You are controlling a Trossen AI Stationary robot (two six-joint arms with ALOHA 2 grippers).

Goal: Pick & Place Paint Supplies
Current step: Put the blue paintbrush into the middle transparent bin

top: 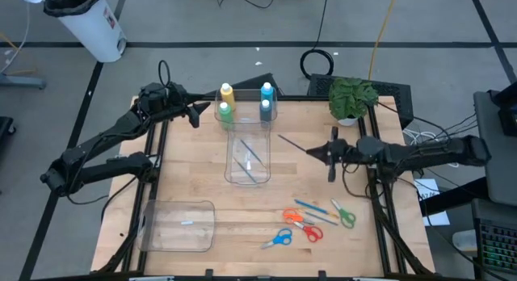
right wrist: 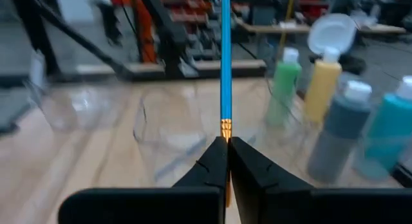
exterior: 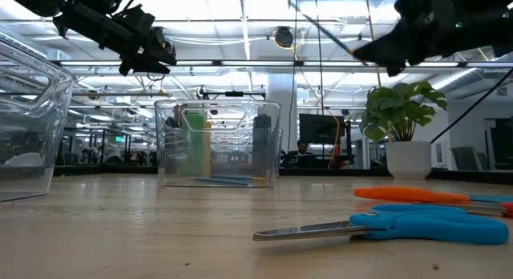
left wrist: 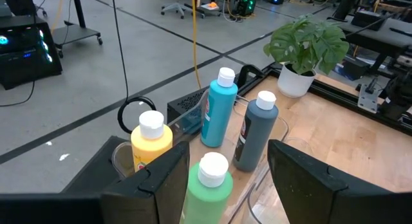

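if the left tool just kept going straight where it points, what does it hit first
Probably the green paint bottle, which sits between the left tool's open fingers in its wrist view, nearer than the yellow bottle. Depth is hard to judge.

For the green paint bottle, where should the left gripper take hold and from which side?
Grip the green bottle on its body below the white cap, coming from the table's left edge with the open left gripper. It stands upright, with the other bottles close around and behind it.

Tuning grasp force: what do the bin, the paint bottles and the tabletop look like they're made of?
Bin: clear hard plastic, glossy; contents show through its walls.
Paint bottles: likely soft translucent plastic, smooth with a slight sheen; paint colour shows through, caps opaque white.
Tabletop: light wood planks, matte; grain and seams visible.
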